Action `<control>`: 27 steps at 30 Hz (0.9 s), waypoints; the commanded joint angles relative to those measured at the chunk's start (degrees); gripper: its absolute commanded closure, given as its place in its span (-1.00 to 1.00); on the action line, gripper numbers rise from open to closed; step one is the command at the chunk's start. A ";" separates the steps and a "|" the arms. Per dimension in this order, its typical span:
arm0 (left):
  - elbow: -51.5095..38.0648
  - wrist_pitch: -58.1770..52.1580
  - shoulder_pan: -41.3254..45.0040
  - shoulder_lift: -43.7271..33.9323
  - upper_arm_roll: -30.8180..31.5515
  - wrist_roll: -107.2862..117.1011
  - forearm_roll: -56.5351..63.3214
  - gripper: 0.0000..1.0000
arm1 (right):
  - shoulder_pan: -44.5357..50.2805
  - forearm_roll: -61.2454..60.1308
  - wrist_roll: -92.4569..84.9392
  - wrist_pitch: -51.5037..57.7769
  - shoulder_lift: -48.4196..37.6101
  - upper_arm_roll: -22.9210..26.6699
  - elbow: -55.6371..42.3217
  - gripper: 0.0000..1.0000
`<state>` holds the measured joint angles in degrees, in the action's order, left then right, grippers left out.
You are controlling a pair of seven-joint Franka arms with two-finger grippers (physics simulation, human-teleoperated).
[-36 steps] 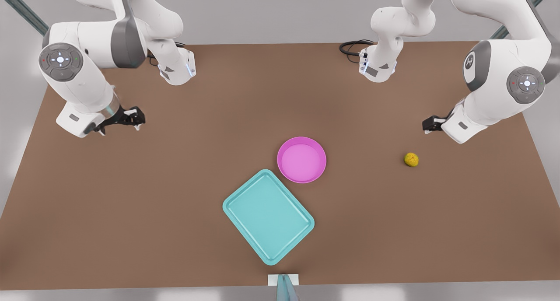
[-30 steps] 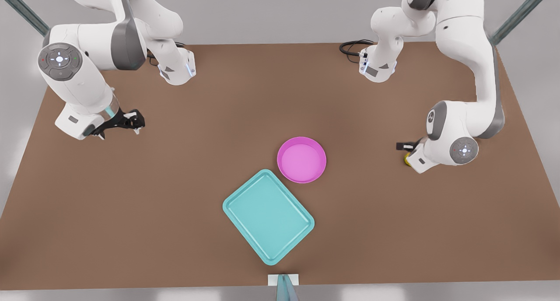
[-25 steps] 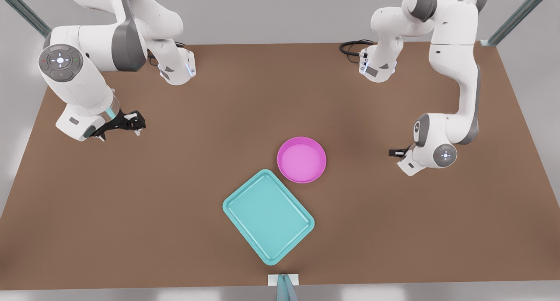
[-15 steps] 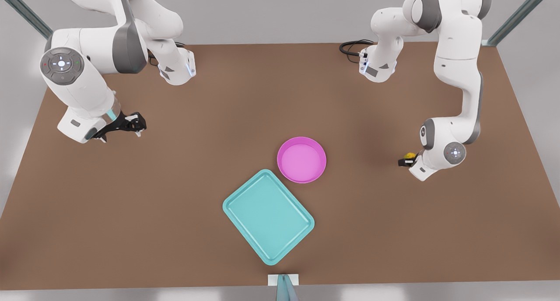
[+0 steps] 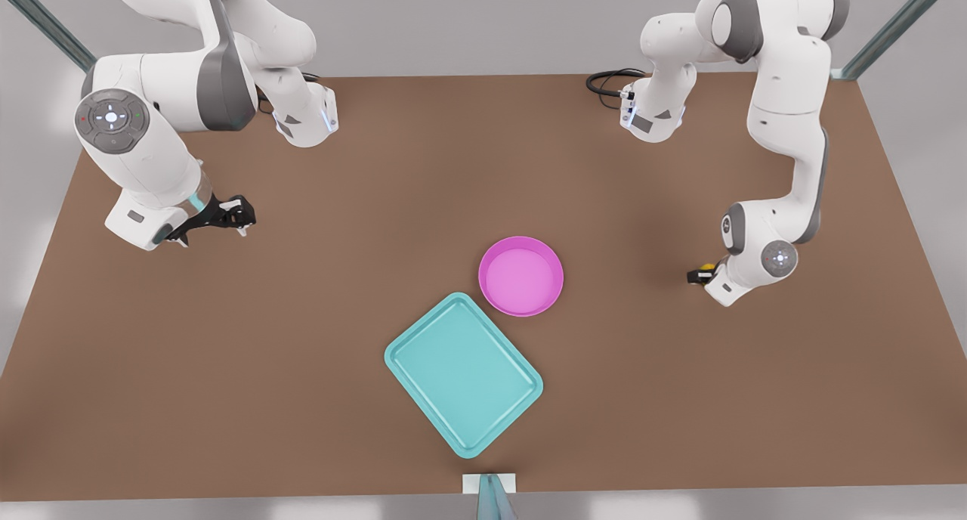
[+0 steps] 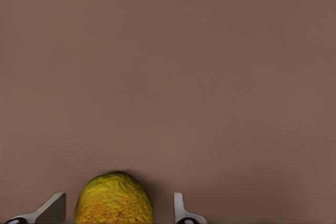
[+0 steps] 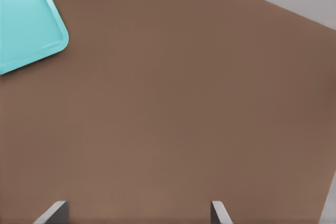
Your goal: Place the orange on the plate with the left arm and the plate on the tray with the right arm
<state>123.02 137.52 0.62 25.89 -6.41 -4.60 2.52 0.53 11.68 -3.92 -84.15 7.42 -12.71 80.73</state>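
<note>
The orange (image 5: pixel 707 267) lies on the table at the front view's right, mostly hidden behind my left gripper (image 5: pixel 699 275). In the left wrist view the orange (image 6: pixel 113 200) sits between the two fingers of the left gripper (image 6: pixel 119 199), which is open, with a gap on each side. The pink plate (image 5: pixel 521 276) rests near the table's middle, just beyond the teal tray (image 5: pixel 462 372). My right gripper (image 5: pixel 237 214) hangs open at the front view's left, far from the plate. A corner of the tray (image 7: pixel 26 24) appears in the right wrist view, beyond the right gripper (image 7: pixel 139 207).
Both arm bases (image 5: pixel 302 119) (image 5: pixel 651 116) stand at the table's far edge, with a black cable (image 5: pixel 608 82) beside one. A small white bracket (image 5: pixel 489 484) sits at the near edge. Bare brown tabletop (image 5: pixel 302 338) stretches around the tray and plate.
My left arm swung down from above the orange and lowered its gripper around it. The right arm drifted slightly toward the table's middle.
</note>
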 commanded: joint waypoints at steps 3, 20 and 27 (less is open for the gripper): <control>0.56 0.82 0.00 0.57 -0.01 -0.94 0.11 -1.00 | 0.00 -0.08 -0.21 0.04 -0.04 -0.03 0.13 -1.00; 0.38 1.52 -0.53 1.36 -0.01 -0.15 0.11 -0.35 | -1.23 -0.96 -0.65 0.04 -0.04 -0.03 0.48 -1.00; -6.29 -14.03 20.38 -4.53 7.82 28.05 -0.24 -0.35 | -1.49 -0.96 -0.65 0.04 0.05 -0.03 0.57 -1.00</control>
<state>116.81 131.31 18.19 21.83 0.74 1.08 2.82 -0.86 10.77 -4.34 -84.15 7.52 -12.71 81.31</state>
